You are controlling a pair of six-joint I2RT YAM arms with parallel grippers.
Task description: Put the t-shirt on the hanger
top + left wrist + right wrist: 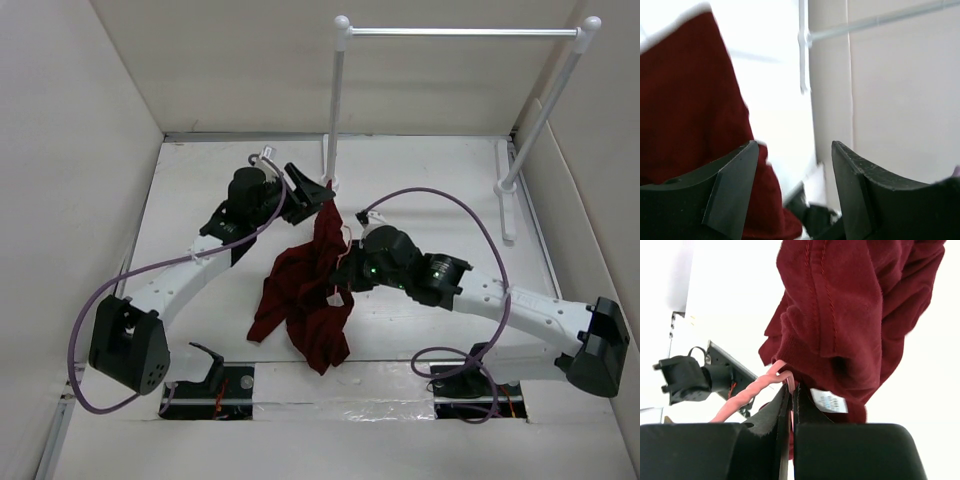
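Note:
The maroon t-shirt [305, 290] hangs in a bunched drape at the middle of the table, its peak next to my left gripper. My left gripper [314, 194] is open; in the left wrist view [795, 150] the cloth [690, 100] lies against the outside of the left finger, with nothing between the jaws. My right gripper [348, 272] is shut on the pale pink hanger wire [747, 395] at the twisted neck, seen in the right wrist view [792, 390]. The t-shirt [850, 315] hangs over it, white tag [829, 401] beside the fingers. Part of the rest of the hanger is hidden in cloth.
A white-posted rack [335, 110] with a silver bar [460, 32] stands at the back right, its left post just behind my left gripper; it also shows in the left wrist view [803, 50]. Walls enclose the table on three sides.

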